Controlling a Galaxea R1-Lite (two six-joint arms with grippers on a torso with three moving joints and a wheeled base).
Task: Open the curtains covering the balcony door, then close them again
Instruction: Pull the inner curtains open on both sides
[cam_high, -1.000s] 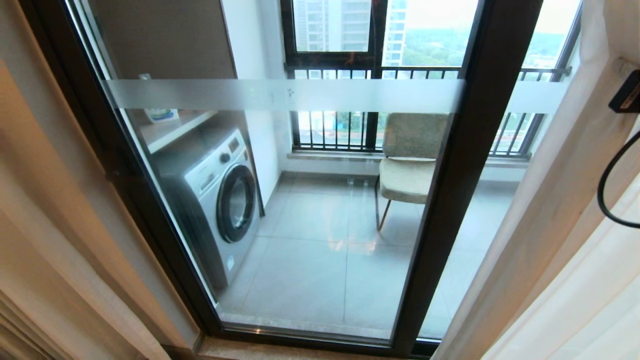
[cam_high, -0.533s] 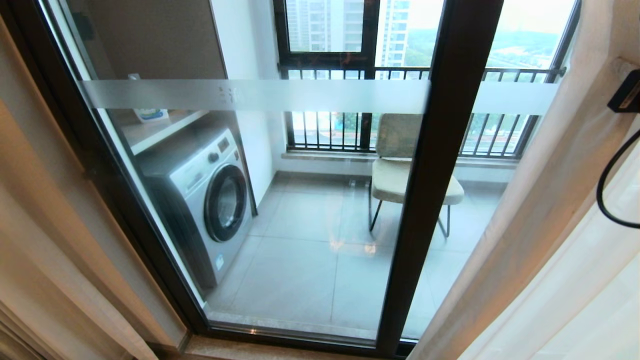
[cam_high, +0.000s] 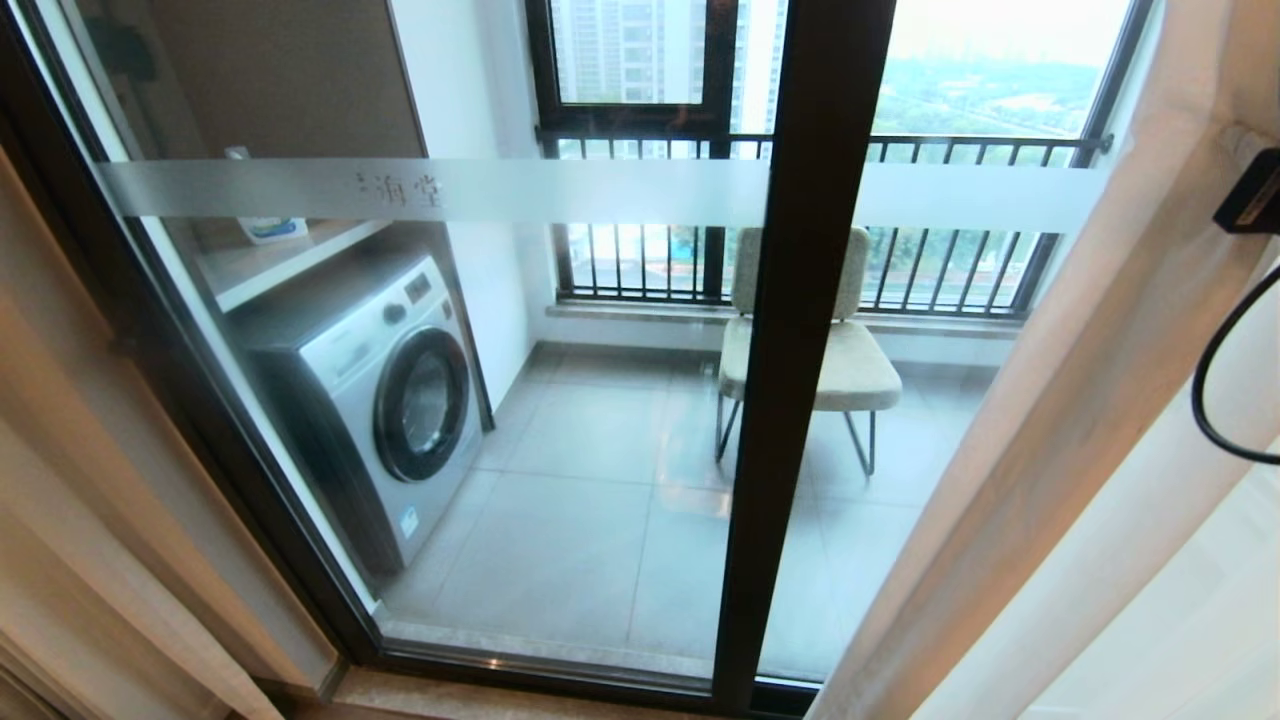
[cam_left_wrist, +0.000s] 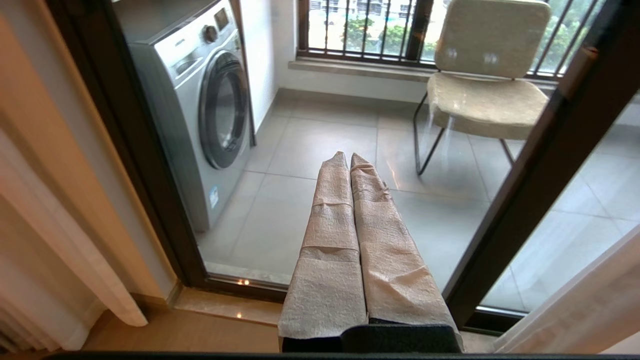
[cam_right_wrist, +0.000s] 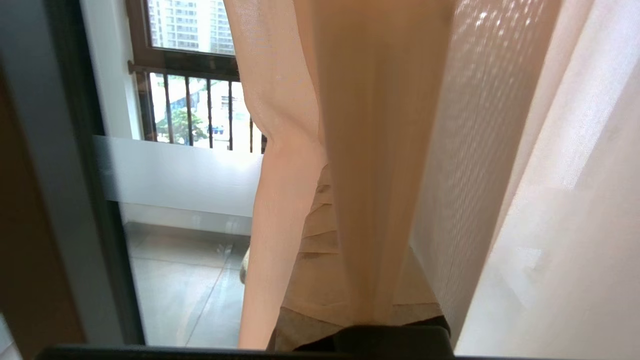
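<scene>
Two curtains (cam_high: 1050, 450) flank your uncovered balcony door (cam_high: 800, 350); your right gripper (cam_right_wrist: 345, 240) is clamped on the right cream drape, left gripper (cam_left_wrist: 350, 160) pressed together, empty, facing the glass.

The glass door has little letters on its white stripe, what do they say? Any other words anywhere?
"海堂": on the frosted band of the balcony door, with a small mark before it too faint to read.
Washing machine: panel print and the blue sticker low on its front are too small to read.
Bottle on the shelf: label blurred.
</scene>
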